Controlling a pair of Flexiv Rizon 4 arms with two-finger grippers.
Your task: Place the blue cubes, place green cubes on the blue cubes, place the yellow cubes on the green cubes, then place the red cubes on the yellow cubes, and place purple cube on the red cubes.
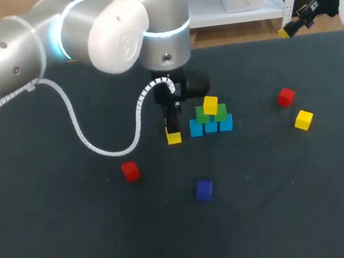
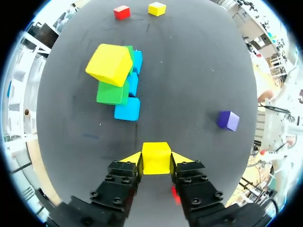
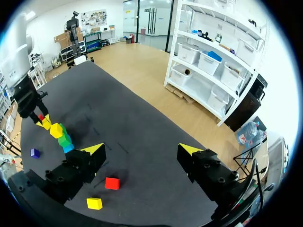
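My left gripper point(image 2: 156, 164) is shut on a yellow cube point(image 2: 156, 155), its yellow tips pressed to the cube's two sides, low over the dark mat. Just right of it is the pile: three blue cubes point(image 1: 211, 126) in a row, two green cubes point(image 1: 203, 115) on them, and a yellow cube point(image 1: 210, 106) on top, sitting slightly askew. In the head view the left gripper point(image 1: 172, 129) is immediately left of the pile. A purple cube point(image 1: 204, 190) lies near the front. My right gripper point(image 3: 142, 152) hangs open and empty, high over the table's far right point(image 1: 290, 27).
One red cube point(image 1: 130, 171) lies front left of the pile. Another red cube point(image 1: 286, 97) and a loose yellow cube point(image 1: 303, 119) lie to the right. The left arm's white cable point(image 1: 81, 134) loops over the mat on the left.
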